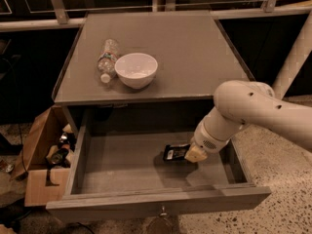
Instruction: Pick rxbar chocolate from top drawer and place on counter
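The top drawer (122, 167) is pulled open below the counter (195, 52). The rxbar chocolate (174, 152), black with a white patch at its left end, is over the right half of the drawer floor. My gripper (191, 153) reaches down into the drawer from the right. It is shut on the bar's right end and holds it just off the floor, slightly tilted. The white arm's elbow (243, 106) hangs over the drawer's right side and hides its back right corner.
A white bowl (136, 69) and a clear plastic bottle (107, 60) lying on its side sit at the counter's front left. A cardboard box of clutter (46, 155) stands on the floor left of the drawer. A white post (295, 57) rises at the right.
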You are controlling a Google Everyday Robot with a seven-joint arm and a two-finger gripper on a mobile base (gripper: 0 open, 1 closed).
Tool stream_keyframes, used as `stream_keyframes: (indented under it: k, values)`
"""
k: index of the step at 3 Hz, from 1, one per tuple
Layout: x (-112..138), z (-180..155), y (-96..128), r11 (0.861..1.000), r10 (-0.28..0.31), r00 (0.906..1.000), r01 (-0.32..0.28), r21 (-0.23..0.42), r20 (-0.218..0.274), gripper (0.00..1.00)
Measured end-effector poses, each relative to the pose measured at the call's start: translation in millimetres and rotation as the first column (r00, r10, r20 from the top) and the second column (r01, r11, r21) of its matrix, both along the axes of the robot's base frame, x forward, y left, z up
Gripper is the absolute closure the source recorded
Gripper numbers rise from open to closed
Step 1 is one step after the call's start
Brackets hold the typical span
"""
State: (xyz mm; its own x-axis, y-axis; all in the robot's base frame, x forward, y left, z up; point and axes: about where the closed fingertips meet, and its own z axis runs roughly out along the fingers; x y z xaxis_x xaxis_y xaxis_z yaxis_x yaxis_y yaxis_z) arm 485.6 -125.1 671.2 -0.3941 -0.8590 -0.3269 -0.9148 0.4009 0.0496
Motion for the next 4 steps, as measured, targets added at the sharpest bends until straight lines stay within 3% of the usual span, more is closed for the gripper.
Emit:
stream_keyframes:
  k: [1, 3, 4]
  values:
    - [-9.7, 38.9, -5.9, 1.000, -0.026, 0.9967, 0.026, -0.003, 0.077, 1.00]
    - [-8.7, 62.9, -11.4, 0.998, -0.054, 0.9929, 0.058, -0.035, 0.106, 1.00]
    - [-14.4, 93.4, -24.2, 0.992, -0.101, 0.9835, 0.111, -0.063, 0.150, 1.00]
